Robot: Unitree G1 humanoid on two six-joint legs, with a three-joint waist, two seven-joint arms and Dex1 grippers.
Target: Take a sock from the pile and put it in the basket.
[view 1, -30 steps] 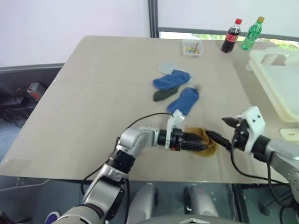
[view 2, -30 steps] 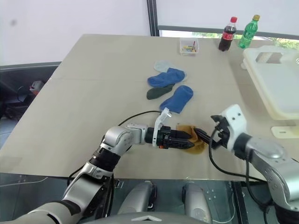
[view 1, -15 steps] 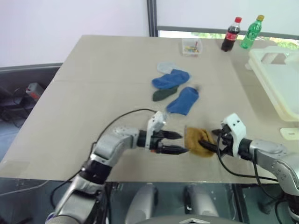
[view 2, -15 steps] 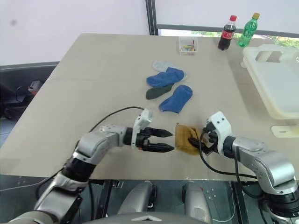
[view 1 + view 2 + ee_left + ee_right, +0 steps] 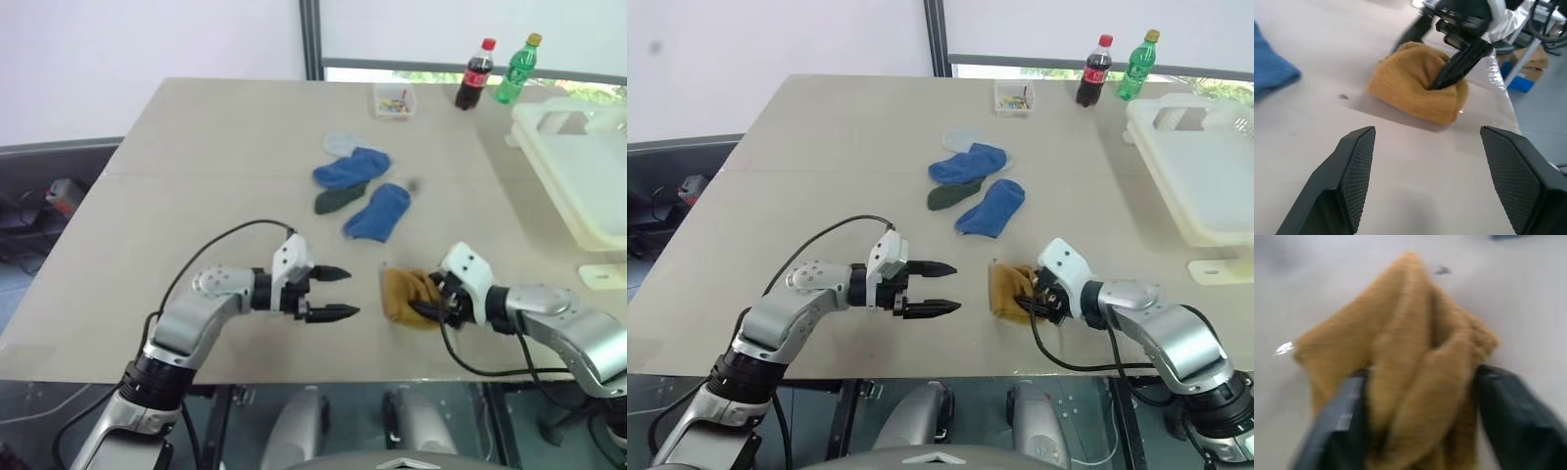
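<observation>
The right pincer [image 5: 1043, 305] has its two black fingers on either side of the yellow sock [image 5: 1012, 290]. They press into the bunched cloth, one finger on each flank of a thick fold. The sock sits in a lump near the front edge of the surface [image 5: 823, 176]. It looks pinched, but it is not lifted yet and lies on the surface.

The left pincer [image 5: 939, 288] points at the sock from the other side. Its fingers stand wide apart and hold nothing. There is a clear gap between it and the sock.

The sock looks soft, light and floppy. It should squash easily and will not break. It may droop or slip out if only a thin bit is pinched, so a good place to take hold is the fat fold in the middle, where the right pincer is now. The knit looks fuzzy, so it should not be slippery.

Further back lies the pile [image 5: 975, 186], with two blue socks, a dark one and a pale one close together. The basket [image 5: 1176, 166] is at the right edge of the surface, well apart from the yellow sock, so the sock has a long way to go.

At the far edge stand a dark soda bottle [image 5: 1091, 72] with a red label and a green bottle [image 5: 1135, 66]. The writing on them is too small to read. A small clear box [image 5: 1015, 97] sits near them.
</observation>
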